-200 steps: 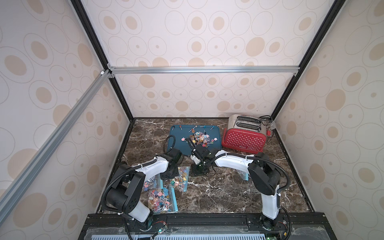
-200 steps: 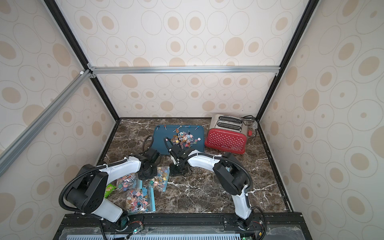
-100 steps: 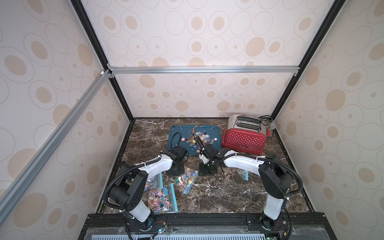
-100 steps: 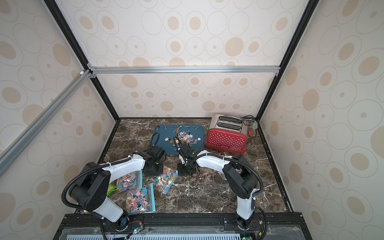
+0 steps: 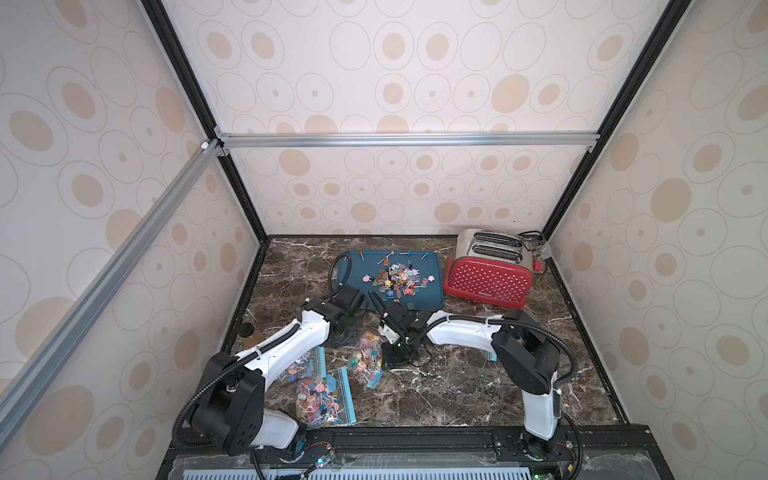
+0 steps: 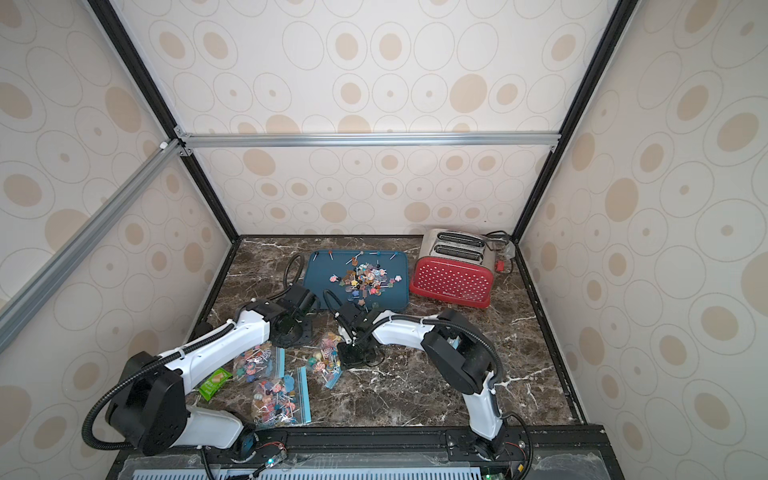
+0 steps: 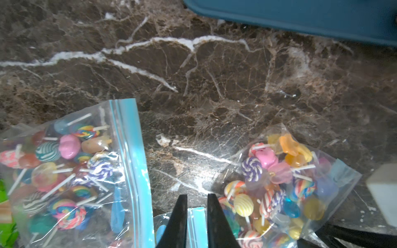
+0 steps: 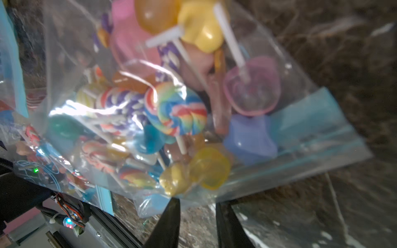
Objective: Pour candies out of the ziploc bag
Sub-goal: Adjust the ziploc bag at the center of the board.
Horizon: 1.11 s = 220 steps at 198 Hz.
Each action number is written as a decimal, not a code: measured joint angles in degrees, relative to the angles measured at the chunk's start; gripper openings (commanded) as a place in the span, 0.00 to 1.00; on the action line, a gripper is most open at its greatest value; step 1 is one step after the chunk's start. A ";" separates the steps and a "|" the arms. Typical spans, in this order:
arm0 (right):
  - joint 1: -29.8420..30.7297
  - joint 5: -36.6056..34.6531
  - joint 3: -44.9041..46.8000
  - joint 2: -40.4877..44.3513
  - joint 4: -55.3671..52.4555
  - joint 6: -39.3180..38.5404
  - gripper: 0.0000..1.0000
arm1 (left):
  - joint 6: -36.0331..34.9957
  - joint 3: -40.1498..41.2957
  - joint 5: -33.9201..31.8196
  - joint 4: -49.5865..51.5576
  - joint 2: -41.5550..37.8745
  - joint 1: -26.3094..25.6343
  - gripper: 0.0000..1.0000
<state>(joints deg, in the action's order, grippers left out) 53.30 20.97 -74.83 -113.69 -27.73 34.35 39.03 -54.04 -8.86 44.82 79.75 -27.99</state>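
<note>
Beyond the ziploc bag, the red toaster bears unreadable lettering.

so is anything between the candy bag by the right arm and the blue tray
Nothing visible does: only bare marble table lies between the ziploc bag and the tray. The toaster stands beside the tray, off that path.

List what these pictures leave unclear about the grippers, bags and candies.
- Left gripper: left wrist view's edge cuts off its fingers; whether they clamp the blue zip strip is unclear.
- Right gripper: right wrist view is blurred; whether it pinches the candy bag is unclear.
- Second bag: the left arm covers part in a top view.
- Candies on the tray: too small to count in both top views.
</note>
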 measured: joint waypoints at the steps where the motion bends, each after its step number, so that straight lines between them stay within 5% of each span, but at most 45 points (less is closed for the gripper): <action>1: 0.00 0.02 -0.07 -0.04 0.00 0.00 0.31 | -0.02 0.00 -0.04 0.11 -0.15 0.02 0.20; 113: 0.02 3.69 -10.34 -7.32 5.11 1.68 0.28 | -0.52 0.00 -2.08 4.04 -5.38 1.14 0.21; 165: 0.02 6.36 -13.99 -8.35 8.02 3.72 0.04 | -0.55 0.07 -1.92 4.04 -5.42 1.25 0.21; 220: 0.02 8.79 -14.62 -8.37 10.97 4.76 0.09 | -0.55 0.63 -1.25 3.76 -5.46 1.25 0.23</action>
<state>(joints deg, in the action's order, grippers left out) 53.32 29.76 -89.45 -122.06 -16.75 39.11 38.48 -53.41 -10.11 48.58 74.28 -26.74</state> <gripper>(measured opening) 0.060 0.217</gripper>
